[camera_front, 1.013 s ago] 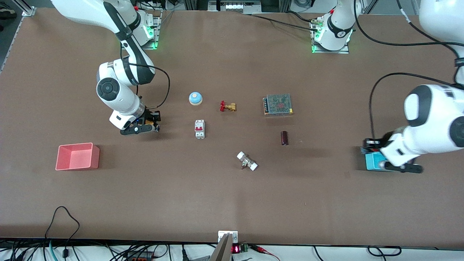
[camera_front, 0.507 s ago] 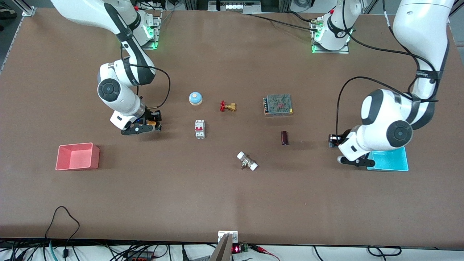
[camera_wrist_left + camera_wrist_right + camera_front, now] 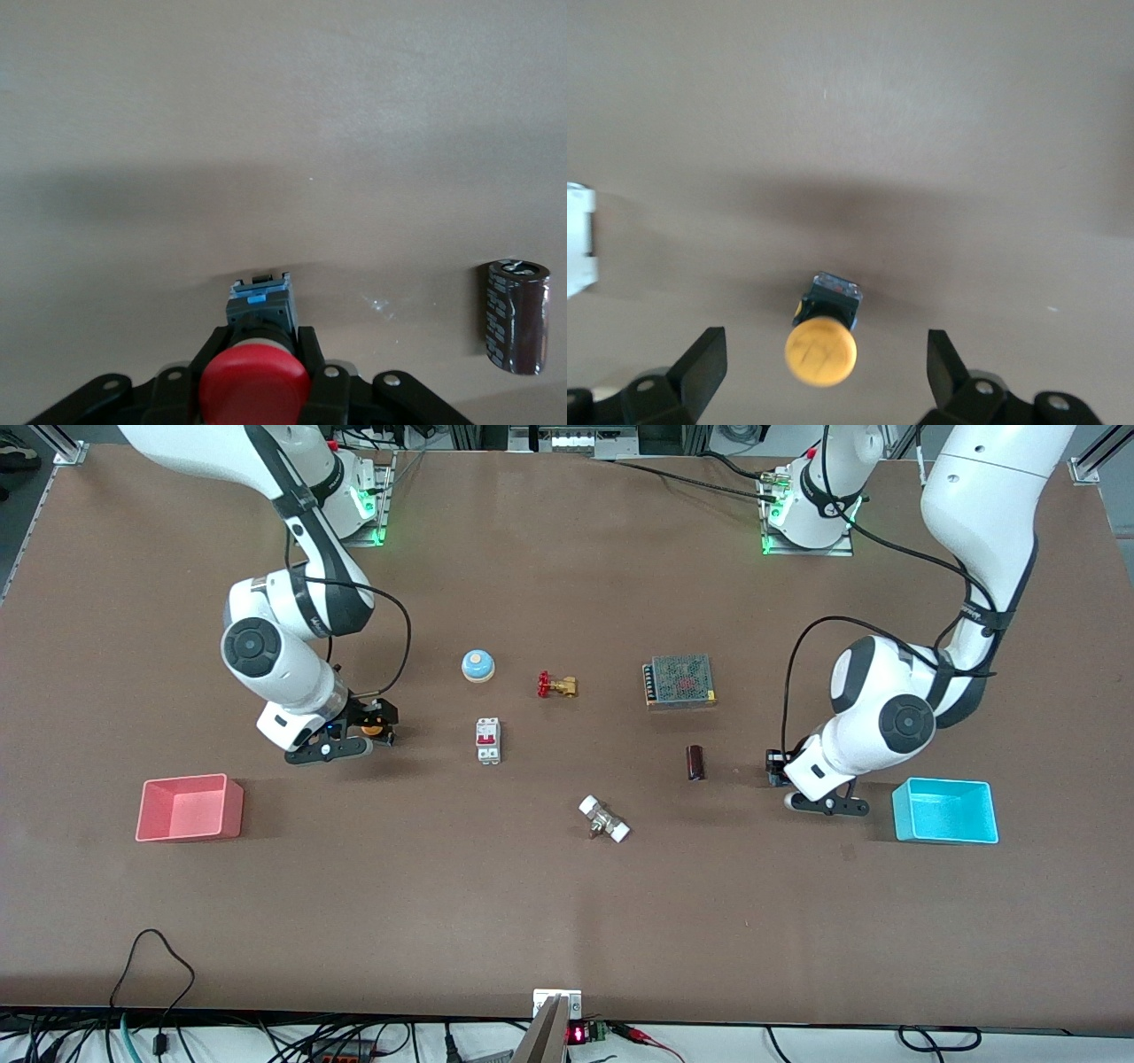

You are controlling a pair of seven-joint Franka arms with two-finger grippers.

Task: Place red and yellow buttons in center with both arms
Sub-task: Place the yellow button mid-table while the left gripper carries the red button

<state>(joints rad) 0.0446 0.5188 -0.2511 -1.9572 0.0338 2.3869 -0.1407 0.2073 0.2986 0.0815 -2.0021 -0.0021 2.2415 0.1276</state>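
Note:
The red button [image 3: 254, 390] has a round red cap on a dark body with a blue end. My left gripper [image 3: 257, 347] is shut on it, just above the table. In the front view the left gripper [image 3: 781, 769] is between the dark capacitor [image 3: 695, 763] and the cyan tray [image 3: 944, 810]. The yellow button [image 3: 821, 351] stands on the brown table between the wide-open fingers of my right gripper [image 3: 824, 335], touching neither finger. In the front view the right gripper [image 3: 372, 731] and the yellow button [image 3: 377, 731] are toward the right arm's end of the table from the white breaker [image 3: 488, 740].
In the middle of the table are a pale blue dome [image 3: 477, 665], a brass valve with a red handwheel [image 3: 556, 685], a meshed power supply [image 3: 680, 680] and a white-ended fitting [image 3: 604, 819]. A pink tray [image 3: 189, 808] sits toward the right arm's end. The capacitor also shows in the left wrist view [image 3: 516, 316].
My left arm has swung from over the cyan tray toward the capacitor, carrying the red button. My right arm has shifted slightly by the yellow button.

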